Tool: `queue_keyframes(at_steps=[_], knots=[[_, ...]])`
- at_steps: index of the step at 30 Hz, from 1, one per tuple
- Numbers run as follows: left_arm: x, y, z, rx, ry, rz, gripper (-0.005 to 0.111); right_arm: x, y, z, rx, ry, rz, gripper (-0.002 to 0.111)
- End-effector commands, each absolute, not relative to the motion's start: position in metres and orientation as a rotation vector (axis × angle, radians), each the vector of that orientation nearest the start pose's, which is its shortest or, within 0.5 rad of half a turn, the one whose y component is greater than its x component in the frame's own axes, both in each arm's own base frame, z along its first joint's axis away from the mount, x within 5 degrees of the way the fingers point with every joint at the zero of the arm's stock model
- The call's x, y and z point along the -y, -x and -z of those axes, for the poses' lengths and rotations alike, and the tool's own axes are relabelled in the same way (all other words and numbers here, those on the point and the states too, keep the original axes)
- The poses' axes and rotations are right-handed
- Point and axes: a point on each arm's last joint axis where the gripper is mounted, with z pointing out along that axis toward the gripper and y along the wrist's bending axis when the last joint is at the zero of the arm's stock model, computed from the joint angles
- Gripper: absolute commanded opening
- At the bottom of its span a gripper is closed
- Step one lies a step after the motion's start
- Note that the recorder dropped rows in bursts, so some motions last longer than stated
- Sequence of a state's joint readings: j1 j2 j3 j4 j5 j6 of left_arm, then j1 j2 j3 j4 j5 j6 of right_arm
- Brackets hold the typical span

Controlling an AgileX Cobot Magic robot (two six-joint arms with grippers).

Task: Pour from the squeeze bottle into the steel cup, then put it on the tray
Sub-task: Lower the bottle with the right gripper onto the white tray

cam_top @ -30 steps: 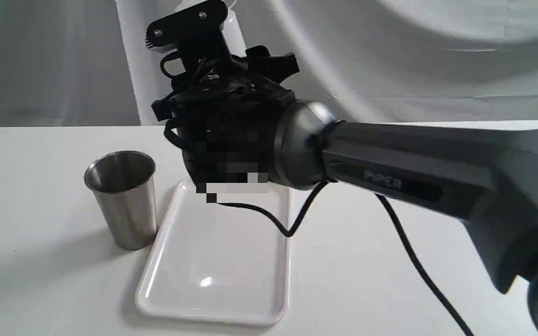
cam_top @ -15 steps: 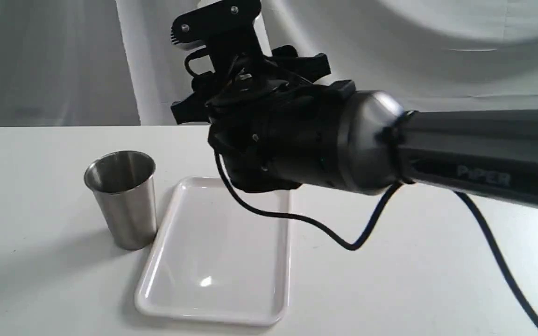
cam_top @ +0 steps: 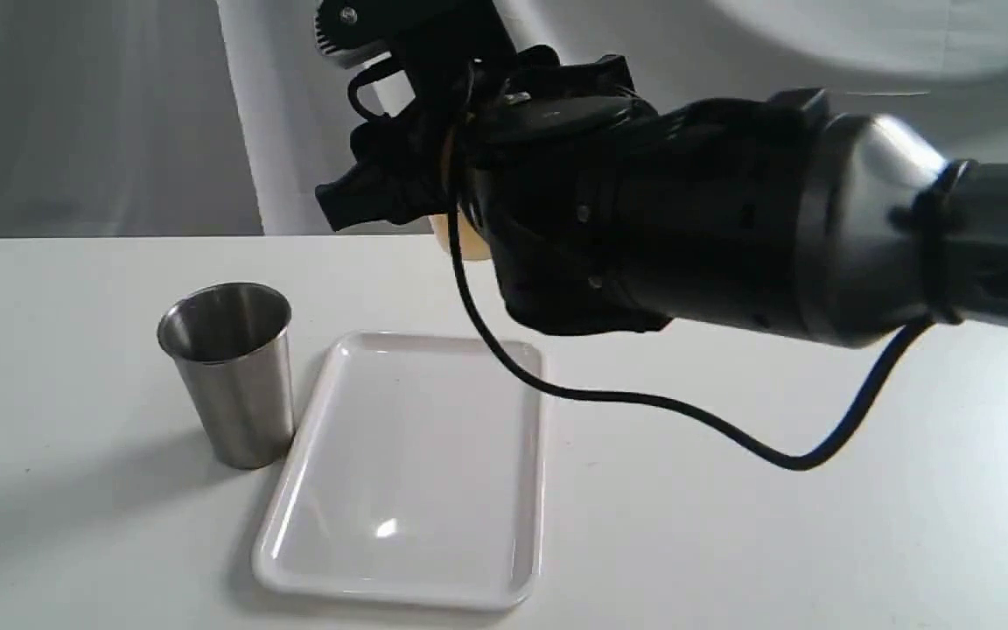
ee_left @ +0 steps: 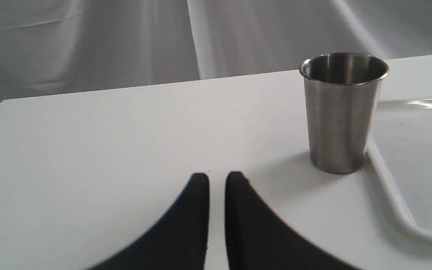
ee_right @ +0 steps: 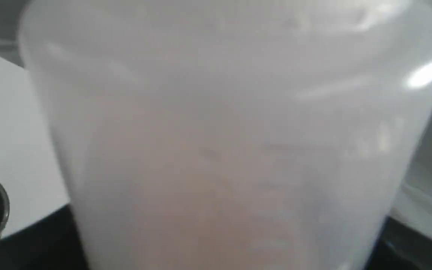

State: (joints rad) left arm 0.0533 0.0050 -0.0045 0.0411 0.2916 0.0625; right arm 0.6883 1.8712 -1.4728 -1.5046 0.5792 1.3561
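The squeeze bottle (ee_right: 216, 150) is clamped in the right gripper (cam_top: 408, 131) at upper centre of the exterior view, the upright steel cup (cam_top: 228, 367) is located lower left of it, and the left gripper (ee_left: 217, 180) is seen nearly closed and empty.

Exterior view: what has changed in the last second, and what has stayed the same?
The right arm, carrying the squeeze bottle, rose and swung rightward, nearer the camera; its cable trailed along. The steel cup and the tray stayed in place.
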Motion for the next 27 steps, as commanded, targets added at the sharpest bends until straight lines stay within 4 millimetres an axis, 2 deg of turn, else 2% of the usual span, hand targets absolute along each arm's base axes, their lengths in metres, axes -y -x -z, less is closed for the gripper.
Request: queue_keyframes(at_steps=[1,8,17,23,27], knots=[[-0.004,-0.055,-0.187,-1.769,-0.040,-0.119,0.008,-0.233,-0.370,-0.306,-1.836,0.461,0.164,0.000],[-0.004,-0.055,-0.187,-1.769,-0.040,-0.119,0.008,-0.238,-0.371,-0.302,-1.861,0.578,0.019,0.000],[-0.004,-0.055,-0.187,-1.769,-0.040,-0.119,0.008,-0.225,-0.382,-0.301,-1.882,0.557,-0.142,0.000],[-0.004,-0.055,-0.187,-1.769,-0.040,-0.119,0.008,-0.229,-0.379,-0.293,-1.763,0.676,-0.280,0.000],[-0.004,-0.055,-0.187,-1.769,-0.040,-0.119,0.008,-0.230,-0.372,-0.277,-1.697,0.711,-0.326,0.000]])
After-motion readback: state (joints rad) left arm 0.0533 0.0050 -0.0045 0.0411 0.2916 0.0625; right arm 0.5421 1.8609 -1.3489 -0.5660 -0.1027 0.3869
